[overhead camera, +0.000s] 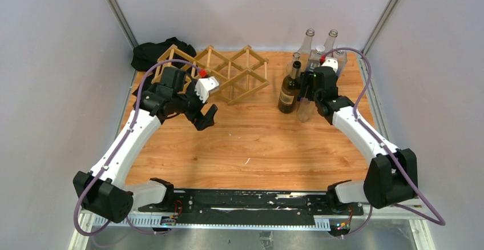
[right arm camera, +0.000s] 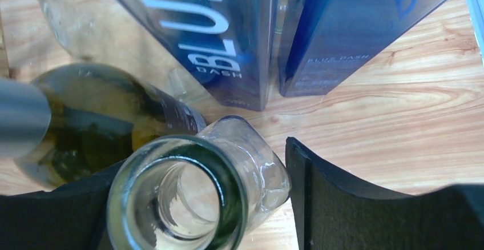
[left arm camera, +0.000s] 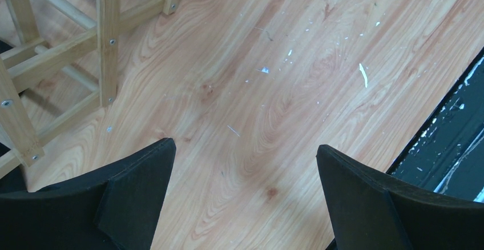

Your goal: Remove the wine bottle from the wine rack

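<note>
The light wooden wine rack (overhead camera: 228, 70) stands at the back of the table with no bottle in its cells; its slats show at the left of the left wrist view (left arm camera: 105, 44). A clear glass wine bottle (overhead camera: 305, 110) stands upright to the right of the rack. My right gripper (overhead camera: 313, 93) is shut on it. In the right wrist view its open mouth (right arm camera: 177, 198) fills the space between the black fingers (right arm camera: 342, 204), with the right one pressed on the glass. My left gripper (overhead camera: 205, 116) hangs open over bare wood (left arm camera: 245, 153), just in front of the rack.
A dark green bottle (overhead camera: 290, 90) with a label stands right beside the held one (right arm camera: 97, 124). Blue-tinted square bottles (right arm camera: 217, 33) and tall clear ones (overhead camera: 319, 44) crowd the back right corner. A black bag (overhead camera: 154, 53) lies behind the rack at the left wall.
</note>
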Controlling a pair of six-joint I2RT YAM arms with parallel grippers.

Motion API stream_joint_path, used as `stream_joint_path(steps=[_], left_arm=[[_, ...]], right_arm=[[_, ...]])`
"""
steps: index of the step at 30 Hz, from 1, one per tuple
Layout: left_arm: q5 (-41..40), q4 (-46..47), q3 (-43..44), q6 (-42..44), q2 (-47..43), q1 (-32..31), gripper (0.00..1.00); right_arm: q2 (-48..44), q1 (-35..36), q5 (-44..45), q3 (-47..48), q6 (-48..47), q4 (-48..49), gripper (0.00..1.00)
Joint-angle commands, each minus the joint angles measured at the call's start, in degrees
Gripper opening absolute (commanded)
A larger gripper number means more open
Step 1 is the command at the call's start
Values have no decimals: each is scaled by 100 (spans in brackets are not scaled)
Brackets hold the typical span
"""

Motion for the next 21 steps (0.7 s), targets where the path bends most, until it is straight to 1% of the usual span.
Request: stream_joint_path(steps=[1,3,5,7,8,12,15,18,19,21], left_arm=[[10,109,-161,210,-142,22,100],[9,109,-187,245,-133,22,100],[25,103,-215,265,-135,22,100],[43,103,-252,298,-144,22,100],[53,107,-266,319,-140,22,100],[83,105,-303,362,-142,22,100],[91,118,-312,363,-139,22,100],[88,118,-286,335,-136,22,100],[89,118,-266,335,-135,26,100],[78,118,-237,318,-143,23,100]], right_arm=[[144,-171,-38,297,348,631,0],[244,-193,-85,345,446,631,1],[352,-199,-183,419,492,625,7],[438,-199,-229,497,527,633,16],[456,-199,-230,510,538,627,24],[405,-199,-208,512,518,592,46],[291,-199,-227,525,467,522,68],[163,-199,-341,542,467,497,85],[111,-199,-399,558,477,490,88],[19,-199,-515,620,496,442,90]])
